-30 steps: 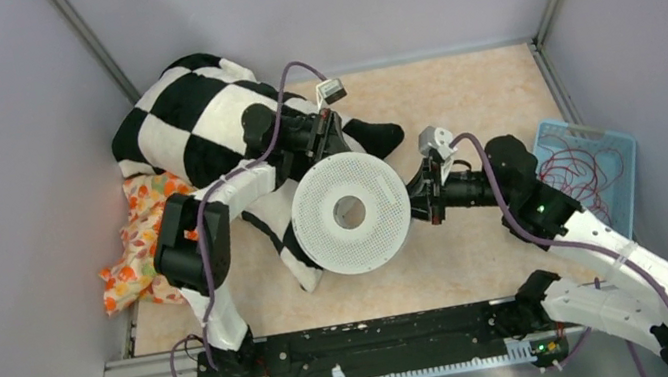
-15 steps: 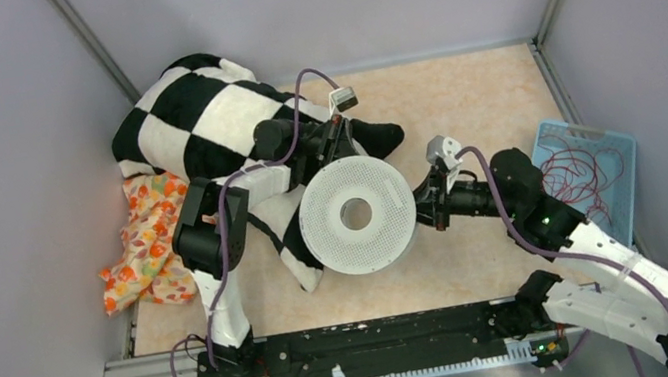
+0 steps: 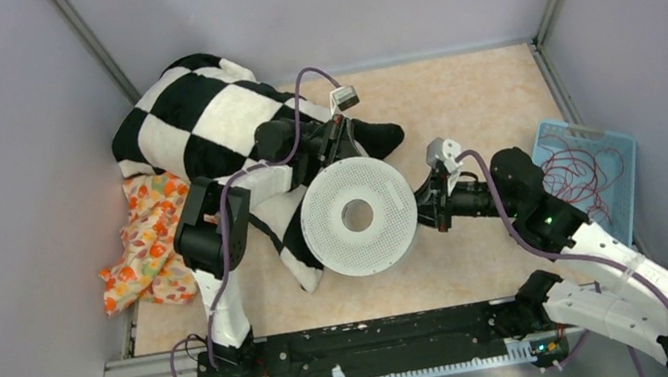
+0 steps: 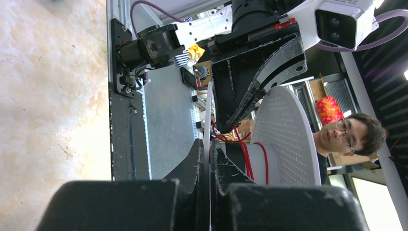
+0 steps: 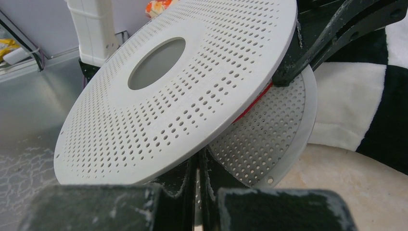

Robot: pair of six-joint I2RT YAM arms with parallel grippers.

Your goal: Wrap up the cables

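Observation:
A white perforated spool (image 3: 338, 238) hangs between both grippers above the table. My left gripper (image 3: 336, 153) is shut on its far rim; in the left wrist view (image 4: 208, 147) the thin flange edge sits between the jaws. My right gripper (image 3: 422, 207) is shut on its right rim, pinching the lower flange (image 5: 269, 139) under the upper flange (image 5: 183, 96). A few turns of thin red cable (image 4: 245, 154) lie round the hub, and also show in the right wrist view (image 5: 255, 101). More loose red cables (image 3: 579, 172) lie in the blue basket (image 3: 576, 132).
A black-and-white checkered cloth (image 3: 198, 119) lies at the back left, partly under the left arm. An orange flowered cloth (image 3: 146, 239) lies beside it. The basket stands against the right wall. A black rail (image 3: 363, 336) runs along the near edge.
The spool has shifted slightly to the right with both grippers on it. Both arms moved only slightly. Little has moved in the last half second.

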